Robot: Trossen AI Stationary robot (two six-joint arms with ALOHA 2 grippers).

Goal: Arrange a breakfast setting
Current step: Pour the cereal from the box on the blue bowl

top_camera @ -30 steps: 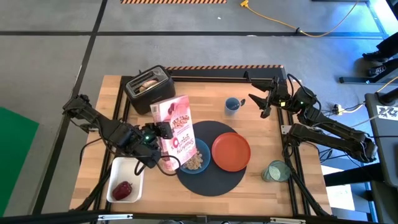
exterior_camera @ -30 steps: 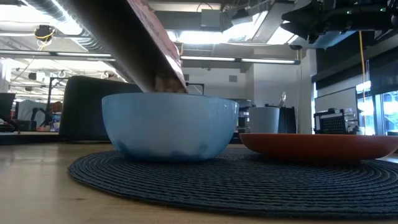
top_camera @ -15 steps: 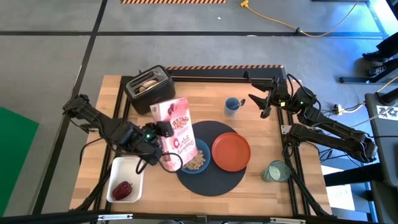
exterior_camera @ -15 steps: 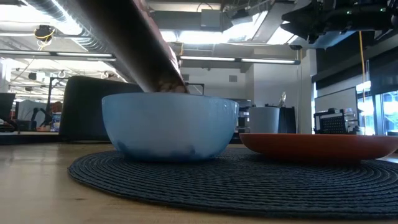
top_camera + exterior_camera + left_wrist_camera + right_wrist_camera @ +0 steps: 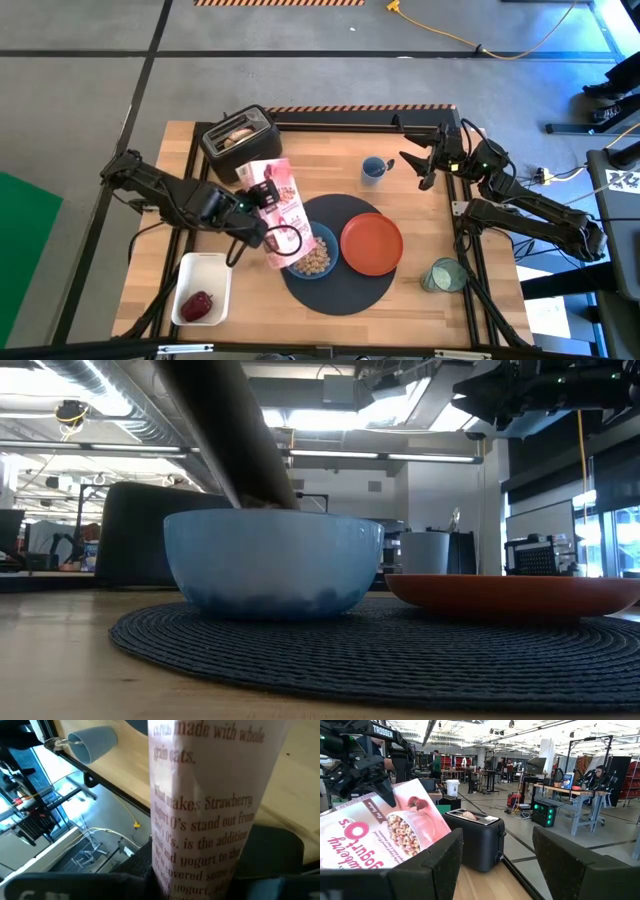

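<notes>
My left gripper (image 5: 257, 203) is shut on a pink cereal box (image 5: 280, 212). The box slants down with its lower end over the light-blue bowl (image 5: 315, 258), which holds cereal. In the low view the box (image 5: 225, 430) slants down into the bowl (image 5: 272, 560). The bowl and the orange-red plate (image 5: 371, 243) sit on the round dark placemat (image 5: 335, 292). The green-tinted glass (image 5: 441, 275) stands at the near right. My right gripper (image 5: 415, 166) is open and empty at the far right. A spoon shows in the small blue cup. My left gripper pinches the cereal box between its two fingers, one finger (image 5: 277, 862) on each side, at the box's upper half (image 5: 200, 870). The fingers come slanting down from the table's left and lie across the box. The box is lifted clear of the table and tilted, its lower end over the bowl.
A black toaster (image 5: 238, 140) with toast stands at the far left. A white tray (image 5: 190, 275) with a red fruit (image 5: 197, 303) lies at the near left. A small blue cup (image 5: 373, 168) stands beyond the placemat.
My left gripper has turned with the cereal box. The box has turned about its length, so the high view sees it narrower, and it stands steeper over the bowl. My left gripper stays shut on it.
</notes>
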